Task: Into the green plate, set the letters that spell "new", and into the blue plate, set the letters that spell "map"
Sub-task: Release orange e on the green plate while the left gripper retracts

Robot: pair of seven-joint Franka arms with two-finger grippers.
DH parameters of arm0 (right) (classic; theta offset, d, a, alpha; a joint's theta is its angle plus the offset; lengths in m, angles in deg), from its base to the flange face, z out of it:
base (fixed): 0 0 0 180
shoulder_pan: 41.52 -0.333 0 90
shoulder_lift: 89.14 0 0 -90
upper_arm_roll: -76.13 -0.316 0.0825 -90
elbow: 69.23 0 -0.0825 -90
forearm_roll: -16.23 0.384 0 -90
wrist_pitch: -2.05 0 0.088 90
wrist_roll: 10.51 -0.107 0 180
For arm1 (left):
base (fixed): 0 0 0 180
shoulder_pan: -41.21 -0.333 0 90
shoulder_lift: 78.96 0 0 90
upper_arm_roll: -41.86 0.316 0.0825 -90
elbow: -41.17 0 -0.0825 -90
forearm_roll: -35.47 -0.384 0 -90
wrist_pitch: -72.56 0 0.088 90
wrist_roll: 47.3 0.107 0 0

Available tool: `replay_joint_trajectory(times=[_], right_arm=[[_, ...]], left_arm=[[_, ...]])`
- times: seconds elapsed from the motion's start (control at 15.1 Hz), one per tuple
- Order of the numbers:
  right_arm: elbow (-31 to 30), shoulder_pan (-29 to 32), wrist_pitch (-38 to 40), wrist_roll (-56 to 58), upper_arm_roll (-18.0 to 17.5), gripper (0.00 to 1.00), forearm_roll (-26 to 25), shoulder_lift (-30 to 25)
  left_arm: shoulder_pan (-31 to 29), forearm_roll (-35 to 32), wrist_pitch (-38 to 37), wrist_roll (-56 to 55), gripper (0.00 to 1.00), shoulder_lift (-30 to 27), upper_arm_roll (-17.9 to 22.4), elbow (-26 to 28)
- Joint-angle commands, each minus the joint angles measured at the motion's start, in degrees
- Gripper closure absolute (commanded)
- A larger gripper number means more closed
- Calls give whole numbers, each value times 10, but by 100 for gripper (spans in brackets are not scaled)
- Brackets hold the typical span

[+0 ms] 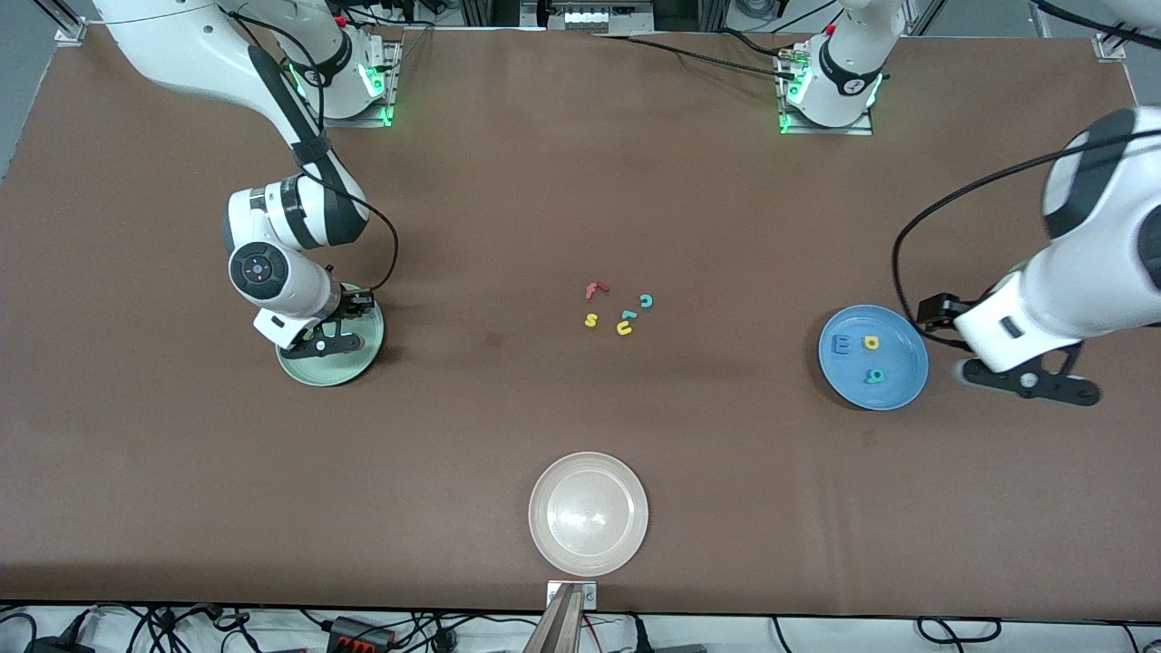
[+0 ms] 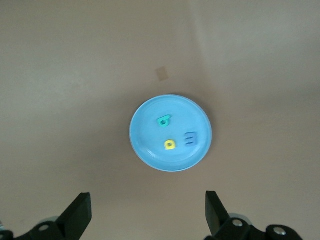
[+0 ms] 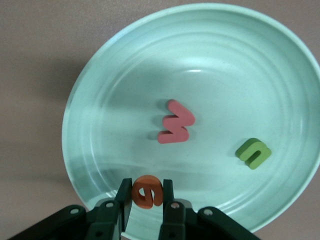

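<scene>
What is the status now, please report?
Right gripper shut on orange e over green plate; w, n inside. Left gripper open beside blue plate; m, a, p in. Nothing blocking.

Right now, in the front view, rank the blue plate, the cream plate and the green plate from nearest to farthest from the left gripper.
1. Round blue plate, beside the left gripper, at the left arm's end of the table.
2. Round whitish-cream plate, mid-table, nearest the front camera.
3. Round pale mint-green plate, at the right arm's end.
</scene>
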Motion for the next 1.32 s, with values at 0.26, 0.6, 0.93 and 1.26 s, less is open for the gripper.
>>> replay_joint_trajectory(times=[0.26, 0.6, 0.93, 1.26], right_arm=[[-7, 5, 6, -4, -7, 0, 0, -39], [87, 9, 143, -2, -5, 0, 3, -79], [246, 28, 300, -1, -4, 0, 28, -79], [367, 95, 402, 11, -1, 0, 70, -88]], left_arm=[[193, 233, 24, 11, 0, -185, 353, 70], [311, 253, 134, 8, 0, -295, 480, 232], [321, 261, 134, 11, 0, -289, 496, 232], [319, 271, 133, 44, 0, -278, 493, 219]])
